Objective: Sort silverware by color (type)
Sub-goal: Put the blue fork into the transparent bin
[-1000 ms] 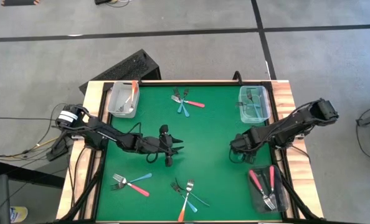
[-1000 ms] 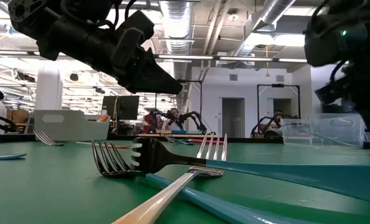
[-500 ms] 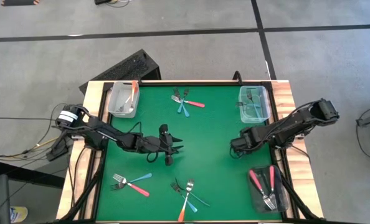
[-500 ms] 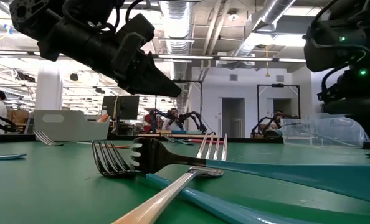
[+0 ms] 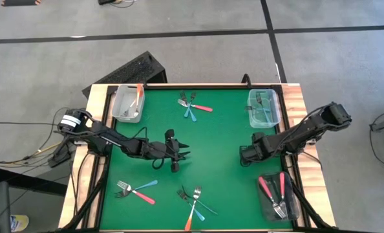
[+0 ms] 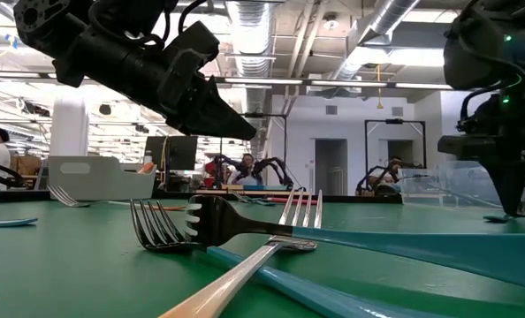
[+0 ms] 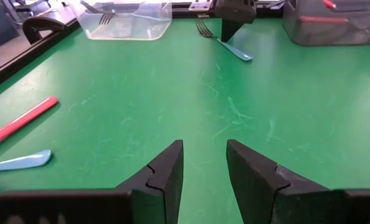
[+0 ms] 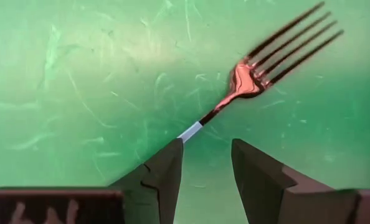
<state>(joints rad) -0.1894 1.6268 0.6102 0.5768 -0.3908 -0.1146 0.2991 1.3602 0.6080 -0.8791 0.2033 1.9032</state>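
Observation:
A fork with a light blue handle lies on the green mat point(image 8: 260, 68), and shows again in the left wrist view point(image 7: 225, 42). My right gripper point(image 8: 207, 168) is open and points down at it point(image 5: 245, 157), close above the mat point(image 6: 514, 203). The handle point(image 8: 190, 132) runs under one of its fingers. My left gripper point(image 5: 184, 155) hovers open over the mat's middle point(image 7: 205, 168), holding nothing. More forks lie in groups at the far centre point(image 5: 192, 107), near left point(image 5: 135, 189) and near centre point(image 5: 193, 200). My right gripper comes at the fork from above, pointing down. One finger point(image 8: 163, 171) stands over the light blue handle, hiding the place where they meet. I cannot tell whether it touches. The fork lies flat on the mat.
A clear bin at the far left corner point(image 5: 117, 107) holds an orange-handled fork. A clear bin at the far right point(image 5: 274, 110) holds teal ones. A dark bin at the near right point(image 5: 266, 200) holds pink-red ones. The mat has a raised black border point(image 5: 95, 188).
My right gripper has turned, over the light blue fork. The left arm and the forks have kept still.

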